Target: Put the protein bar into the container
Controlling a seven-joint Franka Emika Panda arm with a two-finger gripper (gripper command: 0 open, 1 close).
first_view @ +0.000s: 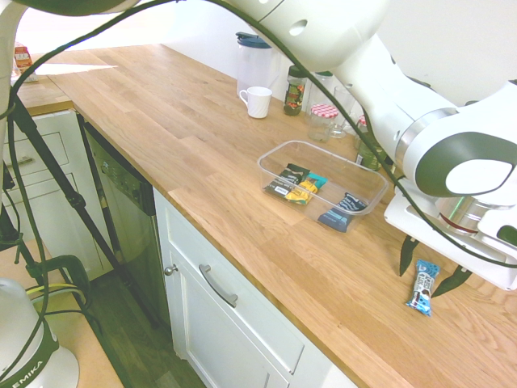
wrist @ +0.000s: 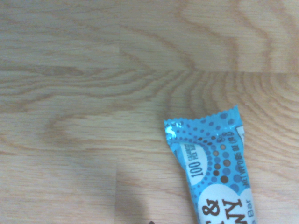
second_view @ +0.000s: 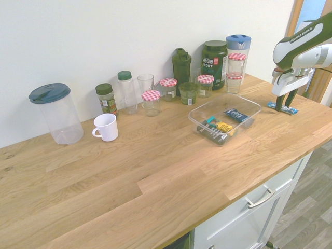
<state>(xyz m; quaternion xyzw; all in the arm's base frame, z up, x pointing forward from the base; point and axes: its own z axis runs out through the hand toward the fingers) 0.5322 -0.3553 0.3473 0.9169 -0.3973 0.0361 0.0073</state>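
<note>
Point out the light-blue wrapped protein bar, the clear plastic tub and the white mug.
Light-blue and white wrapped protein bar (first_view: 422, 288): first exterior view, middle of the wrapper.
Shallow clear plastic rectangular container (first_view: 271, 171): first exterior view, its near-left wall.
White ceramic mug (second_view: 108, 126): second exterior view, side of its body.

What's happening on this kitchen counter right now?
A white robot arm's gripper points down over a small light-blue and white wrapped protein bar lying flat on the wooden countertop. Its dark jaws stand apart, one on each side of the bar, which is not lifted. The shallow clear plastic container sits apart from the bar on the same counter and already holds several other wrapped bars. The blue bar is not yet in it.
</note>
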